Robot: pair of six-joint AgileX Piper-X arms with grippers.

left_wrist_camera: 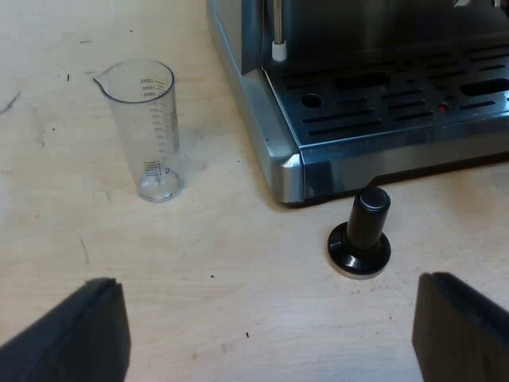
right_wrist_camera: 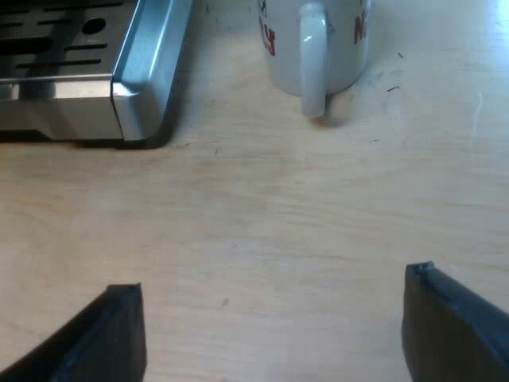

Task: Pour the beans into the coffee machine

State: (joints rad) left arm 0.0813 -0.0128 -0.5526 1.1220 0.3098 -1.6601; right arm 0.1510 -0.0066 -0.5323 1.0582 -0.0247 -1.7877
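Observation:
A clear measuring glass (left_wrist_camera: 149,127) with printed marks stands upright on the wooden table beside the espresso machine (left_wrist_camera: 358,95); it looks empty. The machine's steel drip tray corner (left_wrist_camera: 290,159) is close to it. A tamper with a black knob (left_wrist_camera: 362,235) stands on the table just before the drip tray. My left gripper (left_wrist_camera: 266,334) hovers over bare table short of the glass and tamper, open, nothing between its fingers (left_wrist_camera: 75,334). My right gripper (right_wrist_camera: 274,334) is open over bare table, some way from the machine's other tray corner (right_wrist_camera: 139,72).
A white mug (right_wrist_camera: 318,44) with red lettering stands near the drip tray, its handle turned toward my right gripper. A thin steam wand with a white tip (left_wrist_camera: 278,48) hangs over the tray. Bare wood lies between both grippers and these things.

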